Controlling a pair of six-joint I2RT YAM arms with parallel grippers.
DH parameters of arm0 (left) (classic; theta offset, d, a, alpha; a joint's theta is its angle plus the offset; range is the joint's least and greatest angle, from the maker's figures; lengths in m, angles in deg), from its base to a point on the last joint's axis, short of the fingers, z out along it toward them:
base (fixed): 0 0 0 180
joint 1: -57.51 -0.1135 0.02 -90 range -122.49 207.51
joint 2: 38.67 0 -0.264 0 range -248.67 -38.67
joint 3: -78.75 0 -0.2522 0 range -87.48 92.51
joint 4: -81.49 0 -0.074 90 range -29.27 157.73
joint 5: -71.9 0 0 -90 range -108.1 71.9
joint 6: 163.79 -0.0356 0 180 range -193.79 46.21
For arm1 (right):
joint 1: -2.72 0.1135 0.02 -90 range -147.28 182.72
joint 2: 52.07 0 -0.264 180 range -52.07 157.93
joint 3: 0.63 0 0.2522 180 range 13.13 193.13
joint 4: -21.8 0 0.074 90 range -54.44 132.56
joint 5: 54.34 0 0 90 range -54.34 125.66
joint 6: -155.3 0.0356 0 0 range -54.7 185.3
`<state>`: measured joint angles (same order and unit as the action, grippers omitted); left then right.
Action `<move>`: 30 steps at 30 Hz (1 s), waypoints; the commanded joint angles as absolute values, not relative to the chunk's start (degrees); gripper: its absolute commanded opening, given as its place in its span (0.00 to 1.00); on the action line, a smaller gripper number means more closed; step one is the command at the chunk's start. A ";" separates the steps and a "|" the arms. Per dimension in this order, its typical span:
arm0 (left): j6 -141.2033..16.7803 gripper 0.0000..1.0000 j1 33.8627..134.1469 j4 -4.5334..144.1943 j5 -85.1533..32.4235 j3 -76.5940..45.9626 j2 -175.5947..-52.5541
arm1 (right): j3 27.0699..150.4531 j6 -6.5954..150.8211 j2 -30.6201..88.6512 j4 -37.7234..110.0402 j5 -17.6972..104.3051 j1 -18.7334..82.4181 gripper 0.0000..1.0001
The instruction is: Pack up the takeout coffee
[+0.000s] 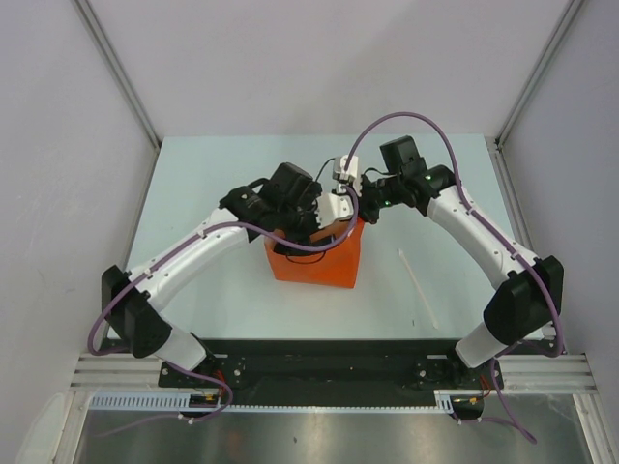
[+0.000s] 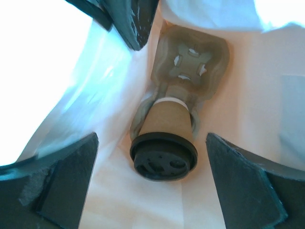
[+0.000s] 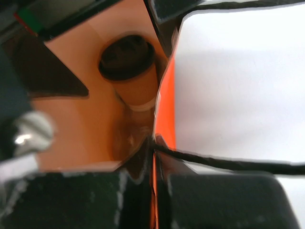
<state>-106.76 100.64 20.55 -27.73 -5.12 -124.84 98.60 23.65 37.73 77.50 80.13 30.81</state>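
Tan takeout coffee [image 2: 164, 138] with black lid [image 2: 163, 160] sits in a pulp carrier [image 2: 190, 62] deep inside the orange bag [image 1: 314, 263], left hand [image 2: 151, 136] spread apart above it, right hand [image 3: 153, 157] clamped on the bag's wall.

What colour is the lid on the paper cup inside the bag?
Black. The lid shows best in the left wrist view.

Left arm [image 1: 198, 246] and right arm [image 1: 484, 227] bend inward; left gripper [image 2: 151, 143] spread wide, right gripper [image 3: 153, 150] pinched on bag [image 3: 164, 109] rim.
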 commanded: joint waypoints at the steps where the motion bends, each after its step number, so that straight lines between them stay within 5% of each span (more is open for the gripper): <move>1: -105.17 0.99 100.57 19.39 -29.53 0.58 -122.25 | 101.01 22.41 38.90 80.56 79.87 30.75 0.00; 30: -92.34 0.99 95.48 16.57 -34.72 18.50 -122.16 | 109.45 21.87 44.70 83.38 80.31 30.58 0.06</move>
